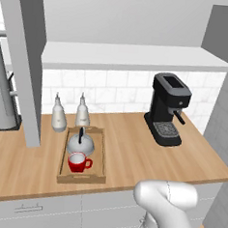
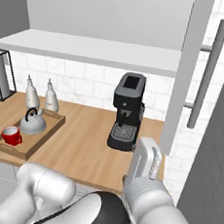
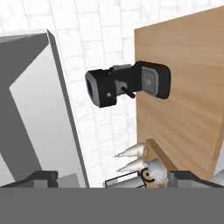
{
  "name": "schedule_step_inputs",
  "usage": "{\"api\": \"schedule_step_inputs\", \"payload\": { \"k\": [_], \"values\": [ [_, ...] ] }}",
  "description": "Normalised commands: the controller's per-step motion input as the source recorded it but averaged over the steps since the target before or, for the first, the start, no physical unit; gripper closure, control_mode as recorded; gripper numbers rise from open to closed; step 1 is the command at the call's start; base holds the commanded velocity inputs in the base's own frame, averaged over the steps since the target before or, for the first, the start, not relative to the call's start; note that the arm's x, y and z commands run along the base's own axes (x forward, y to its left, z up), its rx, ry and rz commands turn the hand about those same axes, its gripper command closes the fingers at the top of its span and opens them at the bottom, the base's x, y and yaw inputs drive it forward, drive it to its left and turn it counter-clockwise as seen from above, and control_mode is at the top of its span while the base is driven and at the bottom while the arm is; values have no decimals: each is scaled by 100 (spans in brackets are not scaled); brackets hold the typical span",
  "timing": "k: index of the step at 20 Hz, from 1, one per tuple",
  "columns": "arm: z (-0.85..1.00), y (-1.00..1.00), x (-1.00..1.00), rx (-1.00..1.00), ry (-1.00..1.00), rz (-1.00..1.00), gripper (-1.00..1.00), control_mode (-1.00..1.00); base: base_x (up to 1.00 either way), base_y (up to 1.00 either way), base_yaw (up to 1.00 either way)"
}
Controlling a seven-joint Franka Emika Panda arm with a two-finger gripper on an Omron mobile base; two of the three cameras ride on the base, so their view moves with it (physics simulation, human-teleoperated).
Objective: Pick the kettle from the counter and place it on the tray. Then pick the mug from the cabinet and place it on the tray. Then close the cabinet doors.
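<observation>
Cabinet doors (image 2: pixel 187 68) — two, both swung open — hang above the surface (image 1: pixel 132 151). One tray (image 1: pixel 101 153) there carries one kettle (image 1: pixel 80 143) and one mug (image 1: pixel 77 162), beside two white bottles (image 1: pixel 59 114) and one coffee machine (image 1: pixel 167 108). Hand (image 3: pixel 111 177) released, grasping nothing.

The kettle (image 1: pixel 80 143), squat, silver-grey with a thin black arched handle, stands upright at the far end of the light-wood tray (image 1: pixel 63 156). The red mug (image 1: pixel 77 162), white inside, stands upright just in front of it, handle to the right. The tray lies on the wooden counter (image 1: pixel 132 151). The 2 grey cabinet doors (image 1: pixel 24 60) stand open above; the cabinet (image 1: pixel 132 54) shelf is pale grey.
</observation>
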Motion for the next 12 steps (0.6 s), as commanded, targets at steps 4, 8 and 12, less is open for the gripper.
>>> {"api": "schedule_step_inputs", "payload": {
  "k": [4, 8, 12],
  "values": [
    [3, -55, -1, 11, 0, -8, -100, -100, 0, 0, 0],
    [0, -55, 0, 9, -1, -7, -100, -100, 0, 0, 0],
    [0, -27, -6, 3, -5, -3, -100, -100, 0, 0, 0]
  ]
}}
